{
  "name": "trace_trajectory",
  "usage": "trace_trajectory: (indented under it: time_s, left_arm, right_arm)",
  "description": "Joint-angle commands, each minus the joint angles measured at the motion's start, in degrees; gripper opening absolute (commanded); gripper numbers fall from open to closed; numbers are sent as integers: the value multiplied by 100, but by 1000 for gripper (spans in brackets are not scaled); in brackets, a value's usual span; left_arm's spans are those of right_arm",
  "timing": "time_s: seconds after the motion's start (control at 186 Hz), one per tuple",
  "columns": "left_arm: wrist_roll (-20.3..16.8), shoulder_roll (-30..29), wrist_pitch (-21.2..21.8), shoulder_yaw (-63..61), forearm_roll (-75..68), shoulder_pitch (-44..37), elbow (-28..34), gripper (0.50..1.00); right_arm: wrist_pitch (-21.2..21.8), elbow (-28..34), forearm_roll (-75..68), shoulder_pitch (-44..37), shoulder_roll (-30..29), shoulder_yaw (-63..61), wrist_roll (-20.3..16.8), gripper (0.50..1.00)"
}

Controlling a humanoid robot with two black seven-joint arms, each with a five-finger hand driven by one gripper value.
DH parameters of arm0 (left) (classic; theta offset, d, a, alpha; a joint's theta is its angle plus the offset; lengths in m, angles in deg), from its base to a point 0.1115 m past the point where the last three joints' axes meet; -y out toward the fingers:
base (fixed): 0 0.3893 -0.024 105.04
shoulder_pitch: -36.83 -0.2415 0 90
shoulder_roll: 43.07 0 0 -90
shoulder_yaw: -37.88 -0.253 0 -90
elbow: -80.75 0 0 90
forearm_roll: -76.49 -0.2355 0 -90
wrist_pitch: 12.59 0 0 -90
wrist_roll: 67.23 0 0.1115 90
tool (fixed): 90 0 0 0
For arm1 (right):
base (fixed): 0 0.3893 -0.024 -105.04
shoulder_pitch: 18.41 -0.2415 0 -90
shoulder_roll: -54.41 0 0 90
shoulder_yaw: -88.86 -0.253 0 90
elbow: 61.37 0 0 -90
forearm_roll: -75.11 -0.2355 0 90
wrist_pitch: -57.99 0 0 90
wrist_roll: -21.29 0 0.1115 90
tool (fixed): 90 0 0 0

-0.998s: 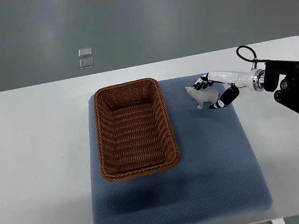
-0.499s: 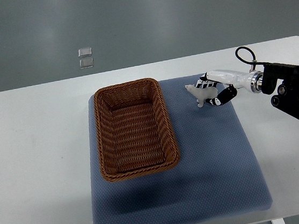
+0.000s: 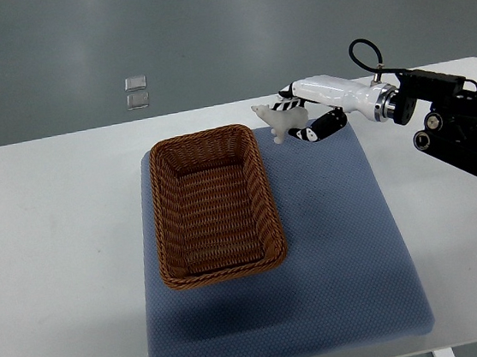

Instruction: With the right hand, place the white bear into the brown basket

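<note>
One arm in view: right, entering from the right edge.
Table [image 3: 57, 251]: white, under everything.
Mat [image 3: 341, 244]: blue, beneath the basket.
Brown basket [image 3: 214, 205]: on the mat's left half.
Right hand [image 3: 307, 112]: fingers clasped around the bear, beside the basket's far right corner.
White bear [image 3: 278, 119]: held just outside that corner, head toward the basket.

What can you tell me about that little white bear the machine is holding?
The white bear is a small, smooth figurine that looks like hard plastic or resin, shaped like a polar bear on four legs. Its head points toward the picture's left, toward the brown basket. The right hand grips it at the rear, fingers curled around its body. It appears lifted, hanging near the far edge of the blue mat, just right of the basket's far right corner and not yet inside it.
</note>
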Motion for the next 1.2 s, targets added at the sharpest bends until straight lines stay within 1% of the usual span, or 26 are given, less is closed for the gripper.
trace_trajectory:
  time_s: [0.0, 0.134, 0.322, 0.327, 0.333, 0.338, 0.344, 0.349, 0.354, 0.37, 0.408, 0.413, 0.419, 0.424, 0.494, 0.499, 0.558, 0.585, 0.633, 0.692, 0.746, 0.811, 0.87, 1.031, 1.1, 1.197]
  left_arm:
    - [-2, 0, 0, -7, 0, -2, 0, 1000]
    - [-2, 0, 0, -7, 0, -2, 0, 1000]
    - [-2, 0, 0, 2, 0, -2, 0, 1000]
    - [-2, 0, 0, 2, 0, -2, 0, 1000]
    - [-2, 0, 0, 2, 0, -2, 0, 1000]
    - [-2, 0, 0, -7, 0, -2, 0, 1000]
    - [-2, 0, 0, -7, 0, -2, 0, 1000]
    - [7, 0, 0, -7, 0, 7, 0, 1000]
    - [7, 0, 0, -7, 0, 7, 0, 1000]
    - [-2, 0, 0, -7, 0, -2, 0, 1000]
    - [7, 0, 0, 2, 0, -2, 0, 1000]
    - [-2, 0, 0, 2, 0, -2, 0, 1000]
    - [-2, 0, 0, 2, 0, -2, 0, 1000]
    - [7, 0, 0, 2, 0, -2, 0, 1000]
    - [-2, 0, 0, 2, 0, -2, 0, 1000]
    - [-2, 0, 0, 2, 0, -2, 0, 1000]
    - [-2, 0, 0, 2, 0, -2, 0, 1000]
    - [-2, 0, 0, 2, 0, -2, 0, 1000]
    - [-2, 0, 0, 2, 0, 7, 0, 1000]
    - [-2, 0, 0, 2, 0, -2, 0, 1000]
    - [-2, 0, 0, 2, 0, -2, 0, 1000]
    - [-2, 0, 0, 2, 0, -2, 0, 1000]
    - [-2, 0, 0, 2, 0, 7, 0, 1000]
    - [-2, 0, 0, 2, 0, -2, 0, 1000]
    - [-2, 0, 0, 2, 0, -2, 0, 1000]
    - [7, 0, 0, 2, 0, -2, 0, 1000]
  right_arm:
    - [36, 240, 0, -157, -81, 12, -7, 500]
    - [36, 310, 0, -174, -520, 29, 2, 500]
    - [36, 310, 9, -130, -801, 38, 2, 500]
    - [36, 310, 9, -122, -810, 38, 2, 519]
    - [36, 310, 9, -121, -810, 38, 2, 519]
    - [36, 310, 9, -121, -819, 38, 2, 541]
    - [36, 310, 9, -121, -819, 38, 2, 541]
    - [36, 310, 9, -113, -828, 38, 2, 559]
    - [36, 310, 9, -113, -828, 38, 2, 560]
    - [36, 310, 9, -104, -837, 38, 2, 588]
    - [27, 302, 9, -86, -837, 38, 2, 625]
    - [27, 302, 9, -78, -837, 38, 2, 641]
    - [27, 302, 9, -78, -837, 38, 2, 641]
    - [19, 302, 9, -78, -845, 38, -7, 656]
    - [1, 302, 9, -16, -845, 38, -7, 729]
    - [-8, 302, 18, 1, -837, 38, -7, 741]
    - [-17, 302, 18, 46, -828, 38, -7, 770]
    - [-25, 293, 18, 46, -819, 38, -7, 797]
    - [-25, 284, 18, 54, -802, 38, -7, 825]
    - [-34, 284, 18, 54, -784, 29, -7, 829]
    - [-78, 275, 18, 72, -757, 12, -7, 856]
    - [-245, 249, 9, 89, -740, 3, -7, 862]
    - [-430, 240, -9, 125, -722, -41, -16, 893]
    - [-711, 126, -211, 309, -643, -234, -24, 901]
    - [-729, 38, -483, 432, -634, -437, -24, 905]
    - [-720, -111, -1282, 582, -634, -647, -33, 907]
